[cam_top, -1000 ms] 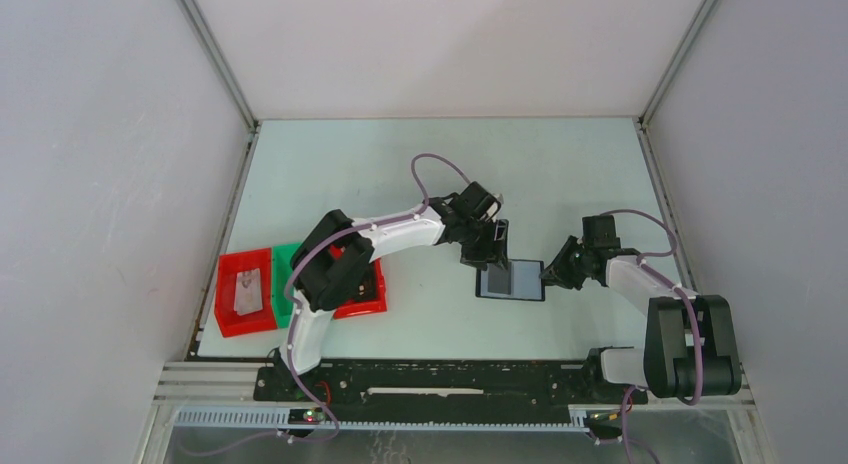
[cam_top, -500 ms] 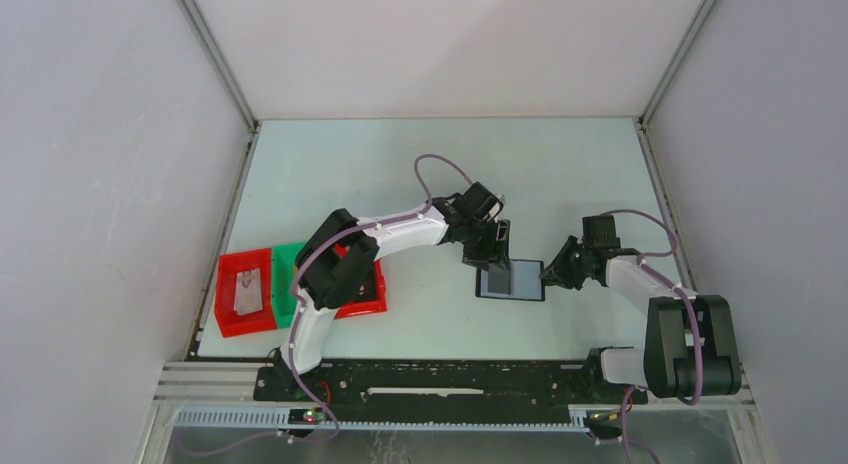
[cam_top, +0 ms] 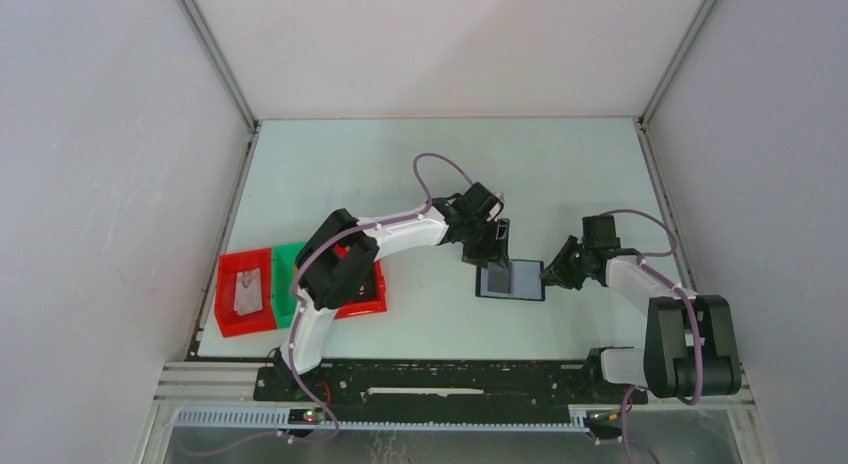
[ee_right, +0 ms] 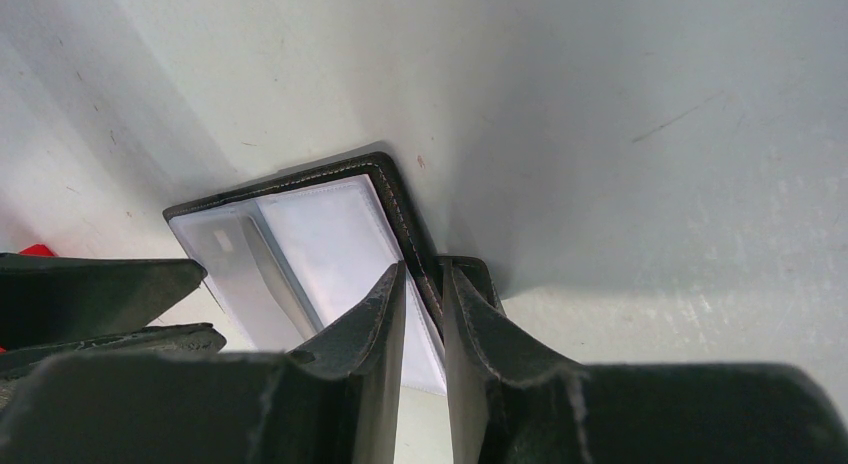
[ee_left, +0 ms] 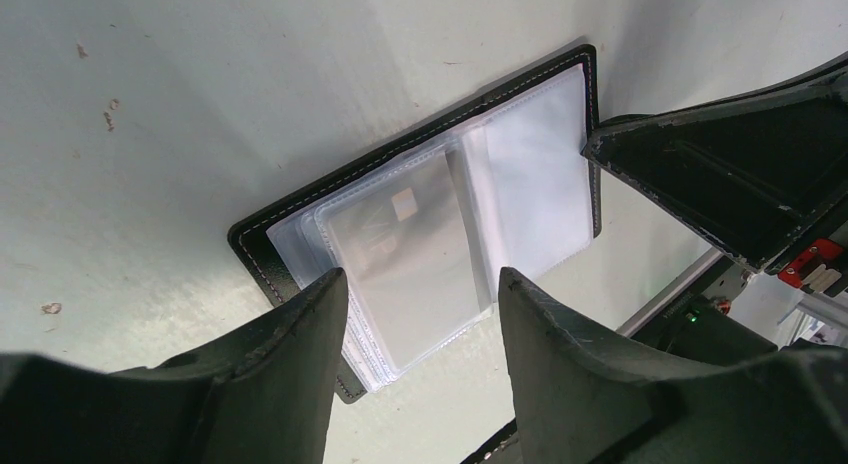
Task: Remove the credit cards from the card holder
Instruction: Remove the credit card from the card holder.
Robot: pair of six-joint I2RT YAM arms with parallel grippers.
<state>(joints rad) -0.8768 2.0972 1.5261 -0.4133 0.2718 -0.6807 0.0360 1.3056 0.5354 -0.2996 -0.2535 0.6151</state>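
Lying beneath left pincer (ee_left: 420,284), card holder (ee_left: 525,174) edge clamped in right pincer (ee_right: 422,272)

My left arm (cam_top: 400,229) and right arm (cam_top: 632,280) wear white shells between chunky black joints, with a purple cable (cam_top: 438,156) looping along each. My left tool (ee_left: 420,284) and right tool (ee_right: 422,274) have matte black, wedge-shaped fingers (ee_left: 290,354) with worn edges. My base rail (cam_top: 450,381) is black.

card holder (cam_top: 511,281) right of centre (opened flat), trays (cam_top: 245,322) far left
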